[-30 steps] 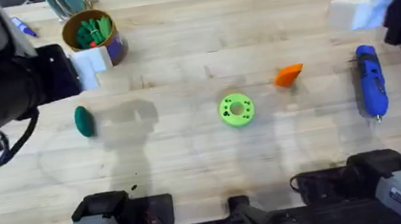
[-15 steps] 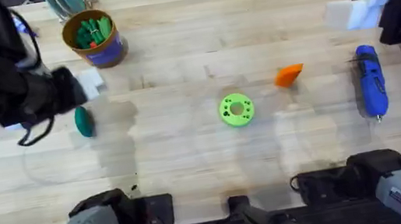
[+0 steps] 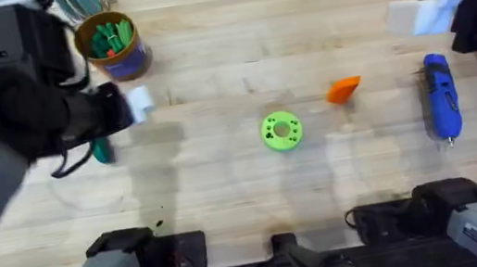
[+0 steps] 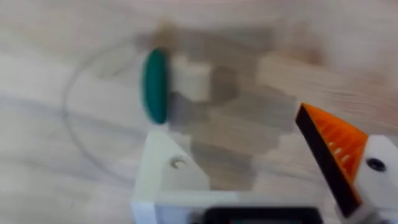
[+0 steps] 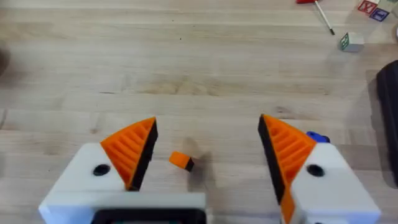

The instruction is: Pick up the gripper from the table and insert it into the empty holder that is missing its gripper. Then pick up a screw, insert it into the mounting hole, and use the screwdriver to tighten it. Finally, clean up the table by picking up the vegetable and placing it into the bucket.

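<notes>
Lime-green round plastic disc [image 3: 280, 131] with holes lies near the middle of the light wooden counter [image 3: 246, 188], and it serves as the landmark. Just beyond it and to its right sits the small orange ribbed plastic wedge [image 3: 343, 90], loose on the wood. Farther right of the disc lies the thick blue cylindrical power screwdriver [image 3: 442, 108], its narrow tip pointing toward the near edge. Well to the left of the disc, the left pincer [image 4: 261, 155] hangs over the small dark green rounded toy vegetable [image 4: 155, 85], which rests on the counter apart from the fingers; the pincer is spread, one white finger block bare [image 4: 168, 177], the other bearing an orange ribbed pad [image 4: 333, 146]. Beyond the disc and to its left stands the short tan-gold can [image 3: 111, 45] with a dark blue lower band, green pieces inside. Far to the right of the disc, the right pincer [image 5: 205, 155] is spread wide, empty, both orange pads [image 5: 130, 149] showing.
</notes>
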You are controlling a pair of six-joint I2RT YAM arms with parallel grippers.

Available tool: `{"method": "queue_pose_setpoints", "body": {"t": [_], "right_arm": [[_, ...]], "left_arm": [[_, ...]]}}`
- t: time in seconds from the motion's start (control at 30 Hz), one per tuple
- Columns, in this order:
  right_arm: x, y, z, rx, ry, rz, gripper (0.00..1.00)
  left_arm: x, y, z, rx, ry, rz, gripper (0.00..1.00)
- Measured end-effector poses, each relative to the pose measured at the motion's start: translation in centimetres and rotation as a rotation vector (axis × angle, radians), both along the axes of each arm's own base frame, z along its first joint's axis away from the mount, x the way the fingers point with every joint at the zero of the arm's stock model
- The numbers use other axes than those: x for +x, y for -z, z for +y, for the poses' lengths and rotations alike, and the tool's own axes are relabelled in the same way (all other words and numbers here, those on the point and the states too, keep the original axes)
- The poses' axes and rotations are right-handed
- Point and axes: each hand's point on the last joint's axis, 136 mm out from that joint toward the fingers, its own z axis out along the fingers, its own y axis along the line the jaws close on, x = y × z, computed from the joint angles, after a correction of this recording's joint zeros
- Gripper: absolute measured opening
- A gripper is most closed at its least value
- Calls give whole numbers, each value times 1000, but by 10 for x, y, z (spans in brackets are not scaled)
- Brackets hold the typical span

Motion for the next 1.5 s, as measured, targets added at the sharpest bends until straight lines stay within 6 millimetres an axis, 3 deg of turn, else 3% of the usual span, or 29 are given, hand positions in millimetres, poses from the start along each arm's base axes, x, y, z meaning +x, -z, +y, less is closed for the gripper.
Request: {"method": "queue_pose_setpoints", "body": {"t": [0.07, 0.3, 0.47, 0.67, 0.93, 1.1, 1.2, 1.33, 1.5], "right_arm": [[0, 0, 0, 0, 0, 0, 991], [0, 0, 0, 0, 0, 0, 991], [0, 0, 0, 0, 0, 0, 991], [0, 0, 0, 0, 0, 0, 990], [0, 0, 0, 0, 0, 0, 991], [0, 0, 0, 0, 0, 0, 991], [0, 0, 0, 0, 0, 0, 991], [0, 0, 0, 0, 0, 0, 992], [0, 0, 0, 0, 0, 0, 992]], "left_arm": [[2, -21, -27, -15, 97, -103, 895], [0, -112, -127, -169, 446, -531, 901], [-4, -158, -172, -281, 575, -714, 902], [-9, -157, -182, -334, 595, -699, 904], [-14, -141, -187, -367, 594, -614, 904], [1, -164, -201, -363, 652, -748, 904], [-1, -169, -205, -329, 731, -861, 904], [-16, -155, -200, -313, 788, -1003, 906], [-38, -118, -191, -324, 834, -1110, 906]]}}
